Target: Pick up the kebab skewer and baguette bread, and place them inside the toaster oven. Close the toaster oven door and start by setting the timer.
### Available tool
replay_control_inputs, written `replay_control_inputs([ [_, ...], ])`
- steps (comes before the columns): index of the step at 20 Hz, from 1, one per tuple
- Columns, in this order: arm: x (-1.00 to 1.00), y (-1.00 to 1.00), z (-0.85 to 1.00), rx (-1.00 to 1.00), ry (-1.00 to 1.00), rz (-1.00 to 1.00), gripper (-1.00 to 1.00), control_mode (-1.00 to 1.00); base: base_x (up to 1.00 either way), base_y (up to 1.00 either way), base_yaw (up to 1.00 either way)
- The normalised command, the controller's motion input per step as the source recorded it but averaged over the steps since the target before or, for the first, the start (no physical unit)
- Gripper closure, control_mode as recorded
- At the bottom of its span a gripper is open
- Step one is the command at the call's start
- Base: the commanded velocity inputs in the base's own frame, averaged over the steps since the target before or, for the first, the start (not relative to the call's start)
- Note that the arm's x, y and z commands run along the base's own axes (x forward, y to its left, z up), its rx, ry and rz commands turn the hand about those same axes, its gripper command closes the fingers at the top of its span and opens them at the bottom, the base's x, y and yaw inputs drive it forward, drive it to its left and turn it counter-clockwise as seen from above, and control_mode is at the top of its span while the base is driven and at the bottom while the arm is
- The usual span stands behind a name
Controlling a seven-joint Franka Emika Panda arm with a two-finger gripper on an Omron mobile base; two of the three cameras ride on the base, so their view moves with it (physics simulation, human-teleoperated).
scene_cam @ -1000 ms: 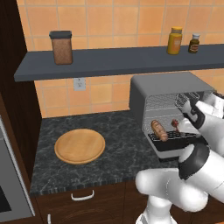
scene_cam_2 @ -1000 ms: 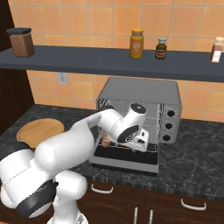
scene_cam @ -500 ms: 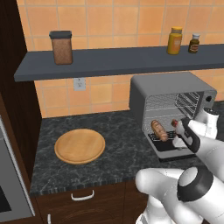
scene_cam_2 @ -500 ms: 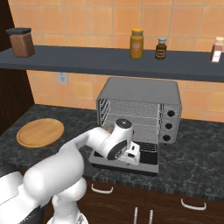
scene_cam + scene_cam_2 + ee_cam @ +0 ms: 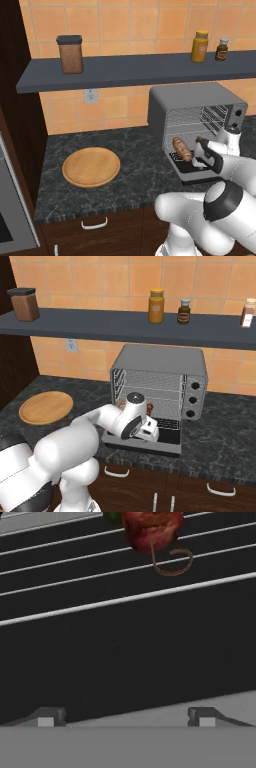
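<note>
Kebab skewer: now released onto rack inside toaster oven, beside baguette bread. Fingers: spread, empty, withdrawn. Toaster oven door: down; closing due.

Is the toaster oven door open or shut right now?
Open. The door lies folded down flat in front of the toaster oven, and the bread shows on the wire rack inside.

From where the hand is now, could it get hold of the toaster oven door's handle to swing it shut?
Probably yes. The hand is open and empty at the mouth of the toaster oven, above the lowered toaster oven door. Baguette bread and kebab skewer lie on the rack, the bread's near end jutting out over the door.
</note>
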Motion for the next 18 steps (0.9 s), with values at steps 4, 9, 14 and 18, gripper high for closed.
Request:
replay_control_inputs([
  [4, 0.37, 0.00, -0.14, -0.03, 0.00, -0.15, -1.00, -1.00, 0.00, 0.00, 0.00],
  [9, 0.36, 0.00, -0.10, -0.02, 0.00, -0.15, -1.00, -1.00, 0.00, 0.00, 0.00],
  [14, 0.37, 0.00, -0.05, 0.00, 0.00, -0.16, -1.00, -1.00, 0.00, 0.00, 0.00],
  [18, 0.44, -0.02, 0.00, 0.00, 0.00, -0.17, -1.00, -1.00, 0.00, 0.00, 0.00],
])
